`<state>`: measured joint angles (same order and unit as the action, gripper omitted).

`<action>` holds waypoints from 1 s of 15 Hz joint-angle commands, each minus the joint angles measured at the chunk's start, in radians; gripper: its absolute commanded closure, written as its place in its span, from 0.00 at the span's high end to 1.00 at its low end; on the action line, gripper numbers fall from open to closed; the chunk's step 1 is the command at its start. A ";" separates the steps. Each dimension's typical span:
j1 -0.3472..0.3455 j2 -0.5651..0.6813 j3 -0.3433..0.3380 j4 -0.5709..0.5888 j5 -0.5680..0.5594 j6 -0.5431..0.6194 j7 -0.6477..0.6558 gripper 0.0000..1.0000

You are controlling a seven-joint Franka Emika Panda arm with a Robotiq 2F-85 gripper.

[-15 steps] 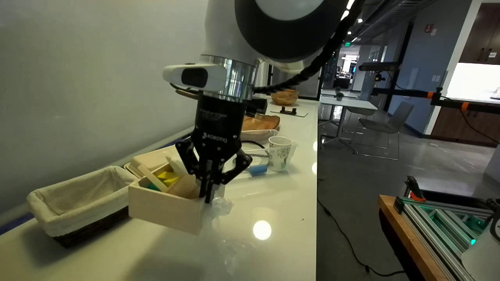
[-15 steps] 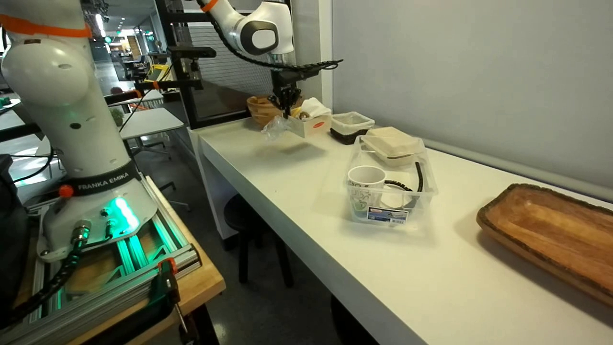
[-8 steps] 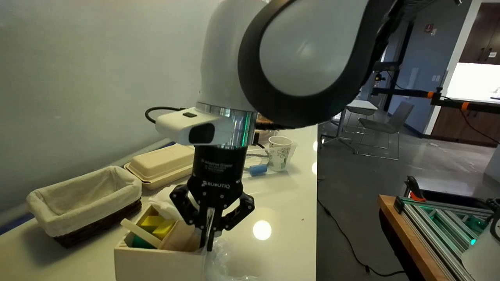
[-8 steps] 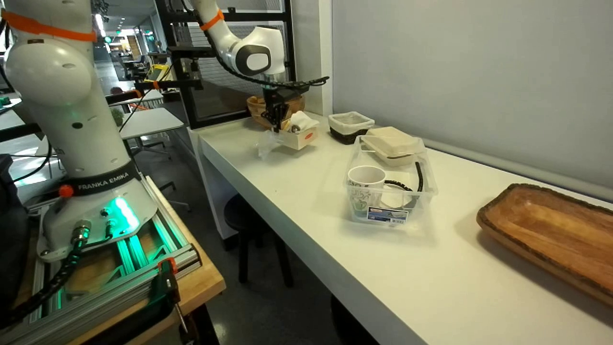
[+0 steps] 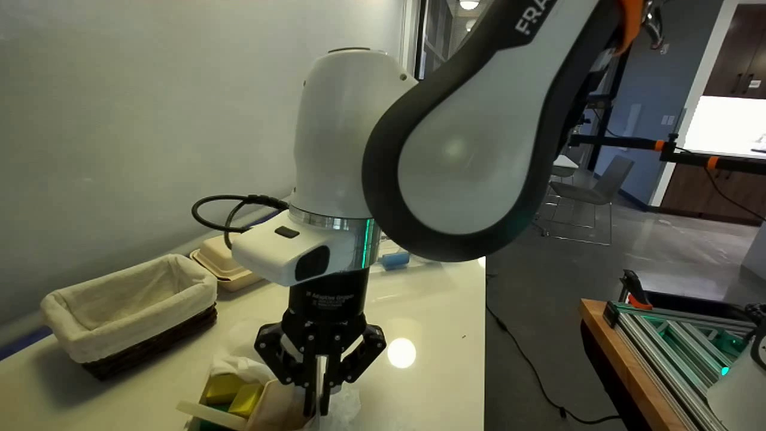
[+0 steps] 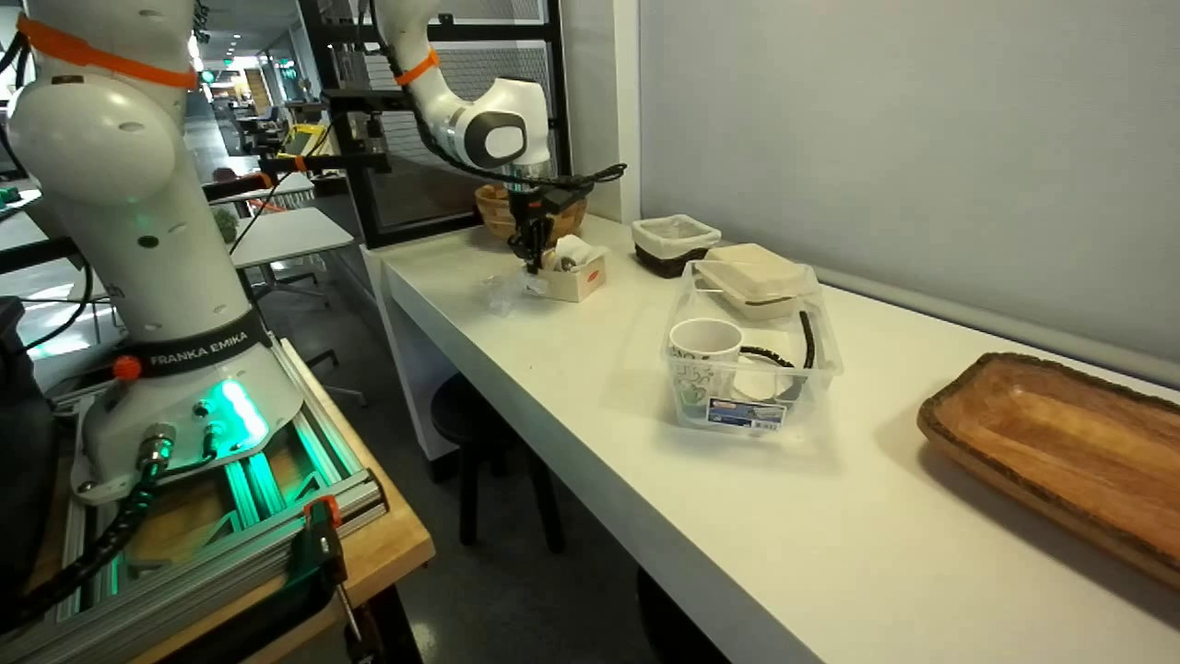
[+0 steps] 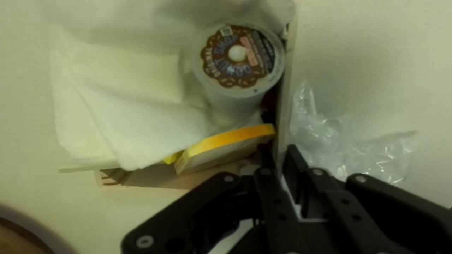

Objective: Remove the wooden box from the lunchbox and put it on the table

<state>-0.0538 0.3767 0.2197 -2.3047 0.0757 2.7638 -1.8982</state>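
The wooden box is pale and open-topped. It holds a coffee pod, white napkins and yellow blocks. My gripper has its fingers close on either side of one box wall. It shows above the box in both exterior views. The box looks level, low at or just above the white table; contact underneath cannot be told. The box's lower part is cut off in an exterior view. The clear lunchbox stands apart from the box, with a paper cup and a black cable in it.
A crumpled clear plastic bag lies beside the gripped wall. A white-lined dark basket and a beige tray stand along the wall side. A wooden bowl is behind the arm. A long wooden dish sits farther along the table.
My gripper has carried the wooden box down and away from the basket toward the table top. The box was tilted and raised and now looks level. The plastic bag has moved along with it.
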 commanded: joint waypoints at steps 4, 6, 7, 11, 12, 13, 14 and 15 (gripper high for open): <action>0.022 -0.134 -0.032 0.045 -0.023 -0.133 0.170 0.70; 0.031 -0.196 -0.069 0.077 -0.042 -0.235 0.287 0.84; 0.029 -0.224 -0.084 0.095 -0.044 -0.280 0.333 0.92; 0.020 -0.329 -0.149 0.121 -0.054 -0.360 0.508 1.00; 0.018 -0.361 -0.165 0.105 -0.061 -0.364 0.554 1.00; 0.016 -0.385 -0.180 0.096 -0.076 -0.366 0.604 1.00; 0.012 -0.408 -0.195 0.083 -0.086 -0.367 0.650 1.00; 0.007 -0.429 -0.210 0.071 -0.110 -0.364 0.701 1.00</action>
<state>-0.0445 0.0237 0.0450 -2.1795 0.0251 2.4208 -1.3416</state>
